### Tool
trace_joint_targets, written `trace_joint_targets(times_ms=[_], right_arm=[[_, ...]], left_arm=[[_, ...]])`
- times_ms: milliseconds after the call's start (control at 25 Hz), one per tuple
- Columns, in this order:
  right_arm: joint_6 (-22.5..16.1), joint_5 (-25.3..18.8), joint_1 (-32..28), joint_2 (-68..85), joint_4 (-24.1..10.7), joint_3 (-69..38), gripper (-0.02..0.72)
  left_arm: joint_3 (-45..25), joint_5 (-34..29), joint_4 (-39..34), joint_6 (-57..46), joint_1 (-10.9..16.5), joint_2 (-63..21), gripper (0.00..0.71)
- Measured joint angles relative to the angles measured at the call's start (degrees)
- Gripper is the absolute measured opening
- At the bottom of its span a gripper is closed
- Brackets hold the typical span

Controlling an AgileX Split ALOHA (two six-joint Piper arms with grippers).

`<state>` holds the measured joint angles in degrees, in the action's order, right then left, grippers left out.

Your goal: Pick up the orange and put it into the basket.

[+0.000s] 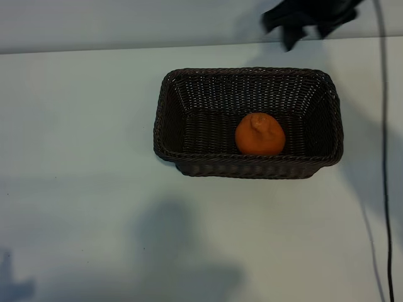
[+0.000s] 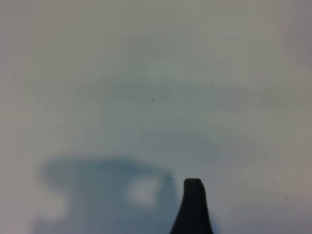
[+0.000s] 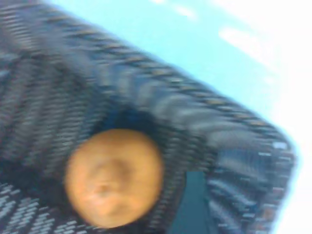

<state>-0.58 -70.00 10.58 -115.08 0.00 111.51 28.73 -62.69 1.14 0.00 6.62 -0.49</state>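
The orange (image 1: pixel 259 134) lies inside the dark brown wicker basket (image 1: pixel 165 119), toward its right half and close to the near wall, knobby nub up. My right gripper (image 1: pixel 310 33) hangs above the table beyond the basket's far right corner, open and empty. In the right wrist view the orange (image 3: pixel 114 178) rests on the basket's weave (image 3: pixel 161 100), apart from the one fingertip (image 3: pixel 195 204) that shows. My left gripper (image 2: pixel 156 225) is open over bare table, with only one dark fingertip (image 2: pixel 193 197) in sight and nothing near it.
The basket stands on a pale table (image 1: pixel 75 157). A black cable (image 1: pixel 384 145) runs down the right side. Arm shadows fall on the table in front of the basket (image 1: pixel 176 251).
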Motion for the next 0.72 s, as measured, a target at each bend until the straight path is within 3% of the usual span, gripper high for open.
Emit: trace_joint_targets(times_ms=[480, 720], right_arm=[[1.48, -0.19, -23.76, 0.0, 0.0, 0.0, 0.561], [2.35, -0.27, -29.82, 0.0, 4.96, 0.0, 0.561]], left_arm=[[0.0, 0.0, 0.0, 0.0, 0.0, 0.0, 0.592], [0.0, 0.0, 0.0, 0.33, 0.0, 0.0, 0.592]])
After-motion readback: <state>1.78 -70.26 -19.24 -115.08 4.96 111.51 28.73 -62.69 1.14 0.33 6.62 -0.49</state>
